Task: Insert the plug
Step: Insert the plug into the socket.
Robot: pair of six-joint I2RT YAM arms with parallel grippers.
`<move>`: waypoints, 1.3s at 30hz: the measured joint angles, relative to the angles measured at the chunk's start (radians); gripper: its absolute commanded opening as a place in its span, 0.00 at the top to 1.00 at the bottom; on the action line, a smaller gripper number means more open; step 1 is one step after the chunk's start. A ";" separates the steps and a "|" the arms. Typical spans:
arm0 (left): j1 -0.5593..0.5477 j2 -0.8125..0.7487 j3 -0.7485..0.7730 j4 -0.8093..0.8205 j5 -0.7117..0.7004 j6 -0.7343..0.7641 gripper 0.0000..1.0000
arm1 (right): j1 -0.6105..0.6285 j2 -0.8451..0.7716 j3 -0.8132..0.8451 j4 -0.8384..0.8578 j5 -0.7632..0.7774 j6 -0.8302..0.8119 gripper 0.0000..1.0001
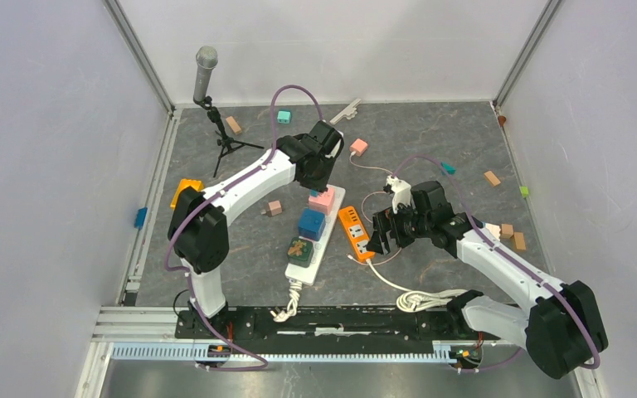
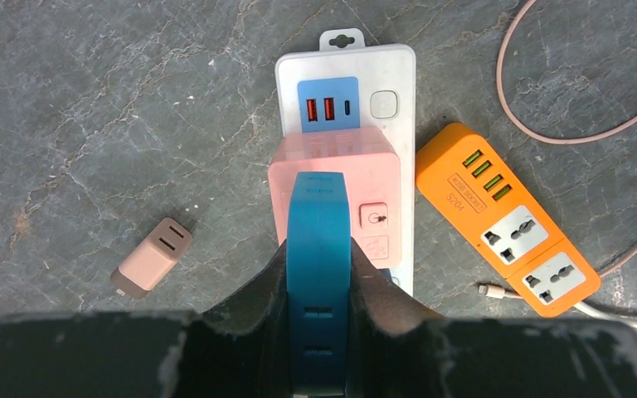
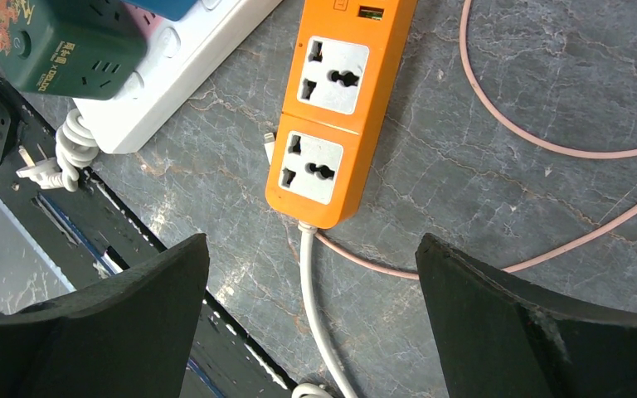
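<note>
My left gripper (image 2: pixel 318 253) is shut on a blue plug (image 2: pixel 318 207) and holds it over a pink adapter (image 2: pixel 365 178) seated on the white power strip (image 2: pixel 394 70). In the top view the left gripper (image 1: pixel 319 166) hangs above the strip's far end (image 1: pixel 334 197) and hides the blue plug. My right gripper (image 3: pixel 311 249) is open and empty above the cord end of the orange power strip (image 3: pixel 332 108), whose two sockets are free. It also shows in the top view (image 1: pixel 379 235) beside the orange strip (image 1: pixel 355 234).
A blue cube adapter (image 1: pixel 311 224) and a green one (image 1: pixel 300 251) sit on the white strip. A small pink charger (image 2: pixel 151 259) lies left of it. A pink cable (image 2: pixel 547 133) loops right of the orange strip, a white cord (image 3: pixel 315 307) trails from it. A microphone stand (image 1: pixel 220 137) is at the back left.
</note>
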 measured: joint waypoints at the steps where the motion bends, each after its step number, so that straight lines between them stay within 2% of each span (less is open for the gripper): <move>1: 0.000 0.000 0.000 0.000 0.002 0.000 0.98 | 0.000 0.000 0.000 0.000 0.000 0.000 0.02; 26: 0.001 0.000 -0.034 0.040 0.023 -0.008 0.98 | 0.000 0.003 0.000 0.000 -0.001 0.000 0.02; 39: 0.000 -0.010 -0.099 0.105 0.023 -0.023 0.98 | 0.000 0.005 0.000 0.000 -0.001 0.000 0.02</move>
